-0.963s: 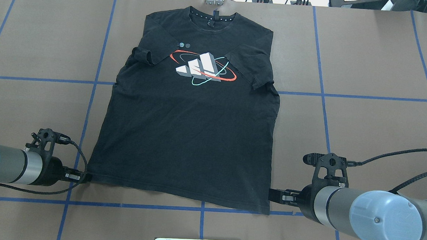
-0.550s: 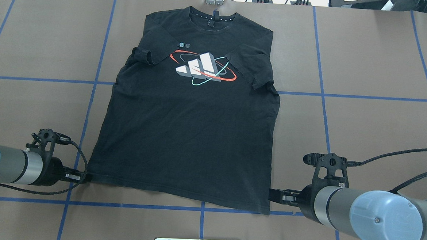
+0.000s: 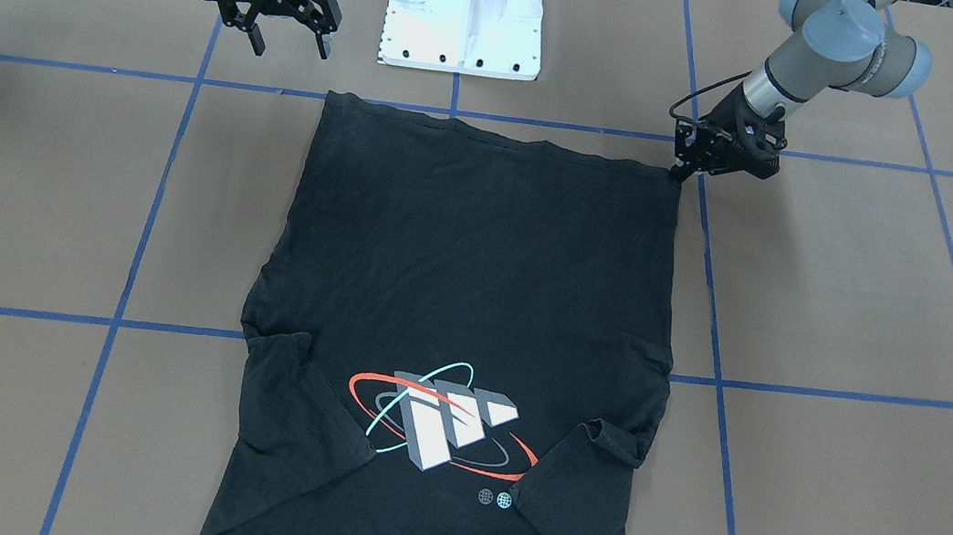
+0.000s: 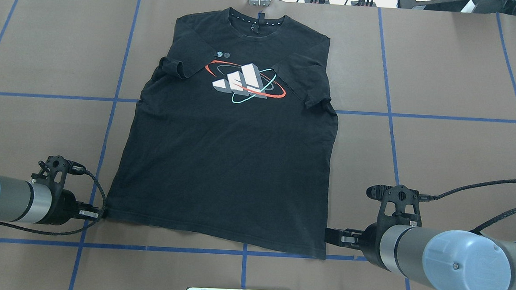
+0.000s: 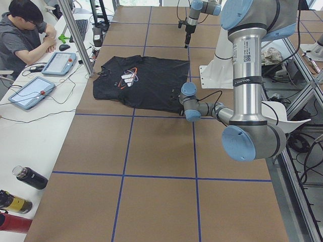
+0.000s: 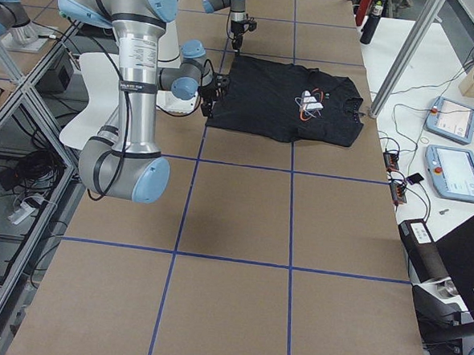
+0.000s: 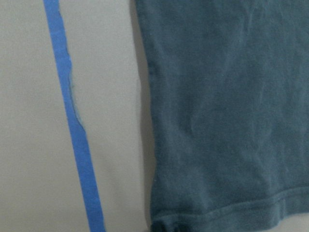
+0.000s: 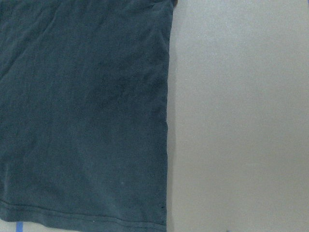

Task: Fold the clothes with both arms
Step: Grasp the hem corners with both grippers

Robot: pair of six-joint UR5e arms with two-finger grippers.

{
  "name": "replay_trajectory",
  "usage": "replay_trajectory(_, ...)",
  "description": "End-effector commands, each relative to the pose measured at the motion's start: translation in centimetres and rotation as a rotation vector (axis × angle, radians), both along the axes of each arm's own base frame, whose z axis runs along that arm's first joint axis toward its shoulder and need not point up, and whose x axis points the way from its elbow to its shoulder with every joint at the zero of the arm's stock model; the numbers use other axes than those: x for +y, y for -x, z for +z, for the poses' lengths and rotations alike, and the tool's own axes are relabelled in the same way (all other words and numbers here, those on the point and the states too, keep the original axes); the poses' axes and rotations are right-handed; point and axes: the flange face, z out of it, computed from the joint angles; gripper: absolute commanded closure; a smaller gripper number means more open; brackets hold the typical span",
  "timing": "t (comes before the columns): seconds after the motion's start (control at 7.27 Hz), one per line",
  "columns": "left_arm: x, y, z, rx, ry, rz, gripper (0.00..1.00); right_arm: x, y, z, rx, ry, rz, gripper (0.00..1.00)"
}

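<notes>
T-shirt flat on table, print up (sleeves folded in); left pincer pinched narrow on hem corner; right pincer spread wide, raised beside other corner

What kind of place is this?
Probably a robotics lab, not a home or a shop: the table is marked into a grid with blue tape, control tablets lie beside it, and a person sits near them.
</notes>
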Motion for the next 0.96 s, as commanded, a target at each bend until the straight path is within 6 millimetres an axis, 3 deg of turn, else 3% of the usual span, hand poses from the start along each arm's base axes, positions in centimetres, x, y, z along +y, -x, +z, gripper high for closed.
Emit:
replay_trajectory(0.0,0.0,0.1,-0.4,0.008,0.003,-0.007,1.00,0.0,0.1,0.1,0.002,0.001,0.001,0.00)
replay_trajectory(0.28,0.2,0.8,-2.4,0.044,0.003,-0.012,1.00,0.1,2.2,2.2,0.045,0.013,0.028,0.00)
replay_trajectory(0.55,0.2,0.6,-2.6,0.049,0.019,-0.019,1.00,2.5,4.8,3.0,0.059,-0.001,0.068,0.01)
replay_trajectory(0.69,0.2,0.6,-2.6,0.049,0.019,-0.019,1.00,4.1,7.1,3.8,0.067,0.012,0.091,0.02)
replay_trajectory(0.83,0.2,0.7,-2.6,0.049,0.019,-0.021,1.00,4.4,9.0,4.1,0.059,0.014,0.113,0.04)
